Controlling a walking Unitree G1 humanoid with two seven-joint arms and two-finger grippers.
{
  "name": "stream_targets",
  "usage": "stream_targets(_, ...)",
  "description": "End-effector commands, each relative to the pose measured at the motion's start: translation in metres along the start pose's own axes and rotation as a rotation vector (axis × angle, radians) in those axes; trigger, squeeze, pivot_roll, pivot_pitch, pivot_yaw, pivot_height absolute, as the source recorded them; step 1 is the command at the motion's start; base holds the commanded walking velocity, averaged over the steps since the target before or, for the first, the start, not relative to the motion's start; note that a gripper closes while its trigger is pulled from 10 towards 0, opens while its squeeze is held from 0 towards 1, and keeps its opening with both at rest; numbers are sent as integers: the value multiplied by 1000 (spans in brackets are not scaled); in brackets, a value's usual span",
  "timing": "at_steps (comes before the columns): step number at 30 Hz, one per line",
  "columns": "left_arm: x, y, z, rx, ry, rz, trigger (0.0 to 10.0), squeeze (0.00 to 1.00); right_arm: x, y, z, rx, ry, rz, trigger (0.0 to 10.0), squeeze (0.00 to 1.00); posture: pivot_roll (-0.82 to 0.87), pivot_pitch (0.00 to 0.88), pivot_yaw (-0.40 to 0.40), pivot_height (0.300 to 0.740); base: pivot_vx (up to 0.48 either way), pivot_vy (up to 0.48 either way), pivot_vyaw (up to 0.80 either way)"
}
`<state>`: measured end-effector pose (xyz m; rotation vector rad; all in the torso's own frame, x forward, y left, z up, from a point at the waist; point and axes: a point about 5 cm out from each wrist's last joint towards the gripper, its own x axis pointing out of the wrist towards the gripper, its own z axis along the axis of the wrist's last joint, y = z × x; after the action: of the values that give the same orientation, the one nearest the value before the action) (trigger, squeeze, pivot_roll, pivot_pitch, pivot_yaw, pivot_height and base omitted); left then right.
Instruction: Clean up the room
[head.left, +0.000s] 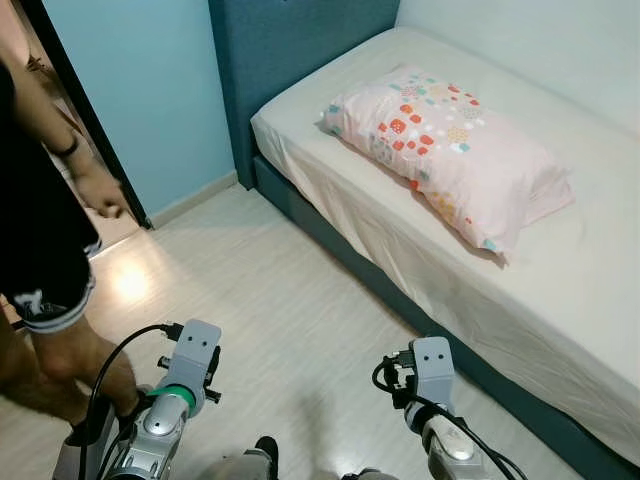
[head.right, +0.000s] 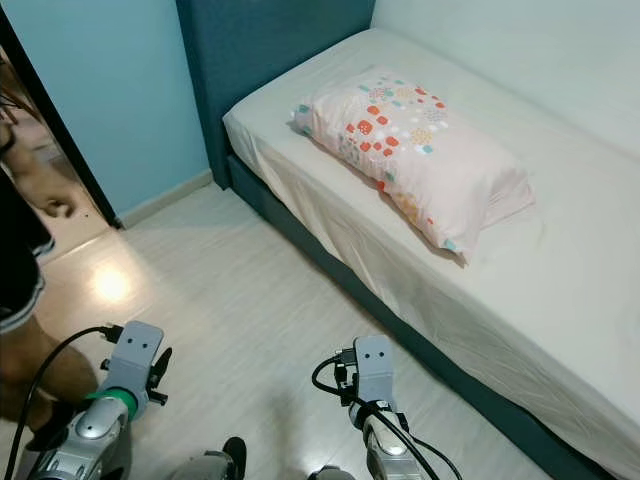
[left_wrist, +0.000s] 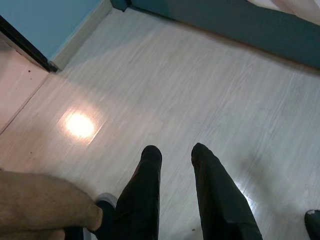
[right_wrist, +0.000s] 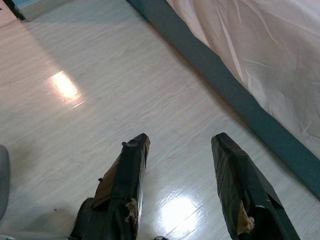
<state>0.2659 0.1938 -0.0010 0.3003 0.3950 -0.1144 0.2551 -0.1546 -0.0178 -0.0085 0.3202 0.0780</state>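
I stand on a pale wood-look floor (head.left: 300, 300) beside a bed (head.left: 560, 300) with a cream sheet and a dark teal base and headboard (head.left: 290, 60). A pink pillow (head.left: 445, 150) printed with red, orange and teal patches lies on the bed near the headboard end, set at a slant on the sheet. My left tool (left_wrist: 176, 155) hangs low over the floor with its two black fingers (left_wrist: 147, 190) parted by a narrow gap and nothing between them. My right tool (right_wrist: 180, 145) also hangs low over the floor, close to the teal bed base, its fingers (right_wrist: 127, 175) spread wide and holding nothing. Both silver arms show at the bottom of my head view, the left arm (head.left: 175, 400) and the right arm (head.left: 435, 400). A person (head.left: 45, 260) in dark shorts stands just beside my left arm, near a doorway (head.left: 90, 130) in the light blue wall (head.left: 150, 90); their bare leg (left_wrist: 45, 205) shows next to my left fingers.
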Motion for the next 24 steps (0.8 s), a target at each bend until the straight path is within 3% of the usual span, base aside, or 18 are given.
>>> stream_targets(1, -4, -5, -12, -1, 43, -15, 10000, 0, -4, -5, -8, -3, 34, -18, 10000, 0, 41, 94, 25, 739, 0, 0, 0)
stream_targets(24, -1, -1, -6, 2, 28, -2, 10000, 0, -1, 0, -5, -10, 31, 6, 10000, 0, 59, 74, 17, 739, 0, 0, 0)
